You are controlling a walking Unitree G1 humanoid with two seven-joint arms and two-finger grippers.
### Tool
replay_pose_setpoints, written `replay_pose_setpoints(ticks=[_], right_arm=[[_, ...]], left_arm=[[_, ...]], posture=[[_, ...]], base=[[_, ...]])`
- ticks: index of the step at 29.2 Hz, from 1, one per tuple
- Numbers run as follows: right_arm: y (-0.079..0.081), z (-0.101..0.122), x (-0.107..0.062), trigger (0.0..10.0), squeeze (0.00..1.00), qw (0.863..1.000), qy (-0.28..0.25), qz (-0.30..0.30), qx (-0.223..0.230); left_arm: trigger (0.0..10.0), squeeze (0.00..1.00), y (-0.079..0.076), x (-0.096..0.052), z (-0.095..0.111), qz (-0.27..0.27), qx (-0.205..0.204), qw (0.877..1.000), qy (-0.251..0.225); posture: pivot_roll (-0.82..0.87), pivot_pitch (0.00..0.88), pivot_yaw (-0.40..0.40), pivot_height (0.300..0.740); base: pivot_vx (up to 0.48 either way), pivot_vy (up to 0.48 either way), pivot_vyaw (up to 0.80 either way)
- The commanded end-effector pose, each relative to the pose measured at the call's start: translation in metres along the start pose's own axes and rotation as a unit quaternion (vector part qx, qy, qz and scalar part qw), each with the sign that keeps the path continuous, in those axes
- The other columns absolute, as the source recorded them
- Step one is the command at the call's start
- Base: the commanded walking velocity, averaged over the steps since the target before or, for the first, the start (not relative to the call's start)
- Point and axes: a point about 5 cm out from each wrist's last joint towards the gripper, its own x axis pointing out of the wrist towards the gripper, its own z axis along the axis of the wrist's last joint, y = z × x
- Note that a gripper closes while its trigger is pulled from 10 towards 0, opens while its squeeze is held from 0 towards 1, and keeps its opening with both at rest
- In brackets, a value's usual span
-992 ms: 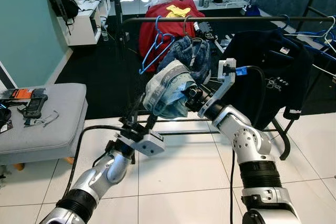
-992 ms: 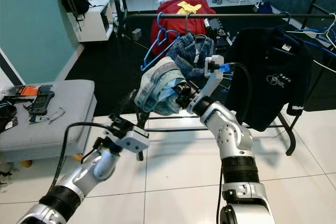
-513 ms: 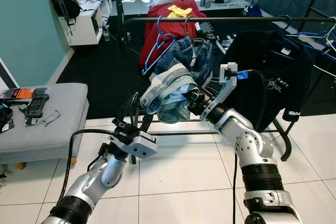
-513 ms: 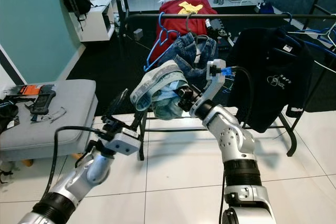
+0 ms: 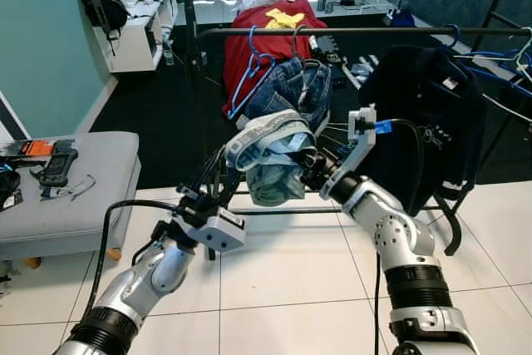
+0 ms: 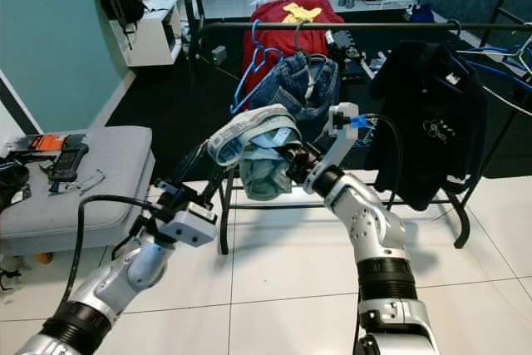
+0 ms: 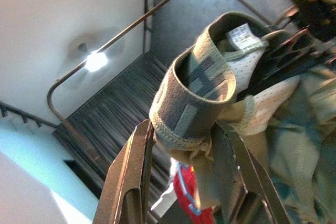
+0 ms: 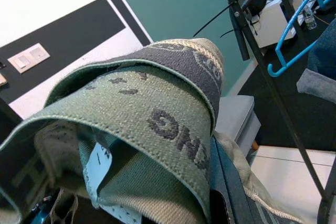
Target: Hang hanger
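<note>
A bundle of pale denim shorts (image 5: 270,151) with a grey-green lettered waistband (image 7: 194,87) hangs in the air before the black rack rail (image 5: 374,30). My right gripper (image 5: 306,170) is shut on the shorts from the right, its fingers buried in the cloth; the waistband (image 8: 157,108) lies right before it in the right wrist view. My left gripper (image 5: 218,174) reaches up from below left. Its fingers (image 7: 134,171) are open, one on each side of the waistband fold. No hanger can be made out inside the bundle.
On the rail hang a blue hanger (image 5: 247,72), dark jeans (image 5: 299,85) and a black shirt (image 5: 424,114); a red garment (image 5: 266,35) lies behind. A grey bench (image 5: 66,180) with small items stands at the left. White tiled floor lies below.
My left gripper has risen a little, close to the shorts' waistband. The right gripper has carried the bundle a little lower and to the right.
</note>
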Motion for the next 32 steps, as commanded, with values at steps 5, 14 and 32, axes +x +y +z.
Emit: replay_pose_setpoints(ticks=[5, 14, 32], right_arm=[[-0.002, -0.007, -0.002, 0.0, 0.0, 1.0, 0.007, -0.001, 0.002], [-0.007, -0.014, -0.007, 0.0, 0.0, 1.0, 0.018, -0.006, 0.003], [-0.008, -0.015, -0.007, 0.0, 0.0, 1.0, 0.022, -0.006, 0.003]], left_arm=[[10.0, 0.0, -0.01, -0.008, 0.01, -0.075, -0.008, 0.997, -0.028], [6.2, 0.0, -0.01, -0.01, 0.013, -0.128, -0.021, 0.991, -0.032], [0.0, 0.0, -0.013, -0.006, 0.014, -0.136, -0.038, 0.99, -0.025]], posture=[[-0.09, 0.044, -0.022, 0.74], [-0.08, 0.049, -0.024, 0.74], [-0.09, 0.048, -0.024, 0.74]], base=[[0.0, 0.0, 0.0], [0.0, 0.0, 0.0], [0.0, 0.0, 0.0]])
